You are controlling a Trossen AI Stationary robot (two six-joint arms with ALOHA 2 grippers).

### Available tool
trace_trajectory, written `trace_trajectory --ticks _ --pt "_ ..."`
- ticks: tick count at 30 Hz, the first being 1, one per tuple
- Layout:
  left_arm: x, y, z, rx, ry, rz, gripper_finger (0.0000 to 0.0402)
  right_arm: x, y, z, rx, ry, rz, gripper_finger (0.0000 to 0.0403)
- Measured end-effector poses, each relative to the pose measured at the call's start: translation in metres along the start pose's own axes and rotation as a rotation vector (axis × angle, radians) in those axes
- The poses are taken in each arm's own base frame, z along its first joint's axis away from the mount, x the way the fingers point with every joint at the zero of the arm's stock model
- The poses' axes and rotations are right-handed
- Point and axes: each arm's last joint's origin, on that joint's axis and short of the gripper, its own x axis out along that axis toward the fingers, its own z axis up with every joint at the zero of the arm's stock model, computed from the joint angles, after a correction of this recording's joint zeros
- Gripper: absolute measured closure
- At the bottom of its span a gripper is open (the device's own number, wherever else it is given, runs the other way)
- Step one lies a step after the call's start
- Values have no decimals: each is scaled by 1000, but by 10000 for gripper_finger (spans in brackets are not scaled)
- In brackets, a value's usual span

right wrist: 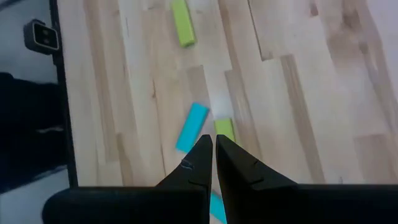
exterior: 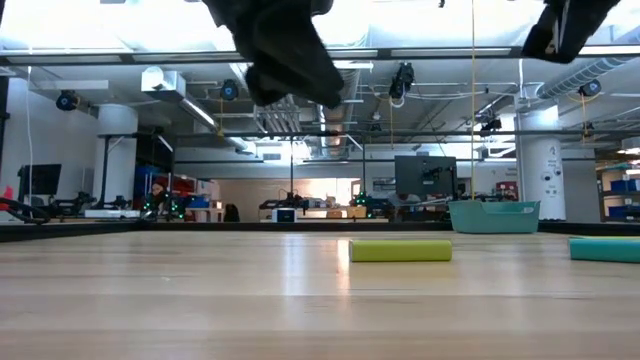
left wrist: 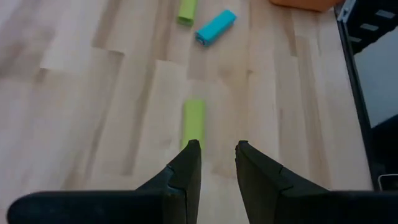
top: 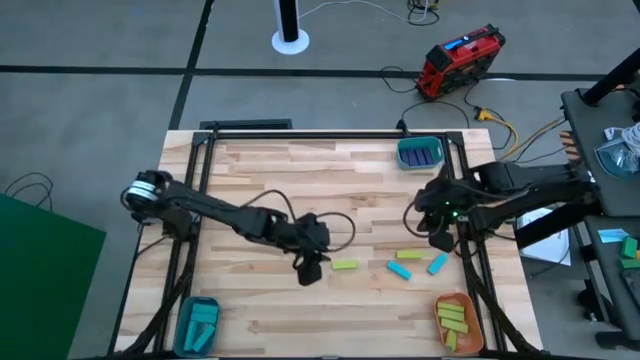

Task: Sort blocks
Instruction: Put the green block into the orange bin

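While both arms reach over the table: four loose blocks lie between them, near the front right.
Left gripper (top: 310,268): mid-table, just beside a yellow-green block (top: 345,265); its wrist view shows the fingers (left wrist: 186,171) slightly apart, nothing between them, that block (left wrist: 194,122) just past the tips.
Right gripper (top: 441,238): near the right edge, above the loose blocks; its wrist view shows the tips nearly together, holding nothing.
Loose blocks: a second yellow-green block (top: 409,254), a cyan block (top: 399,270) and another cyan block (top: 437,264) lie close together.
High view only: a teal bowl (top: 421,152) at the back right holds purple blocks, an orange bowl (top: 458,320) at the front right holds yellow-green ones, and a second teal bowl (top: 198,325) at the front left holds cyan ones.
Low view only: both grippers hang clear above the wood table (exterior: 200,300).
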Motion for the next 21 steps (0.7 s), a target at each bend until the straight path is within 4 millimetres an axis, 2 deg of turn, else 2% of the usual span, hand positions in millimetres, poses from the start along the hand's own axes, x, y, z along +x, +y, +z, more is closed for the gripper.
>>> trace_trajectory --ticks 6,12,17,21 --pt "28 -8 12 -8 13 7 322 15 -9 -13 36 -39 0 390" --pt "56 -7 3 16 73 32 322 28 -15 -20 90 -56 -43 390" --pt "65 -5 -2 40 97 41 317 37 -17 -20 133 -90 -26 390" --pt "65 0 1 121 92 43 295 39 -18 -18 157 -130 -43 390"
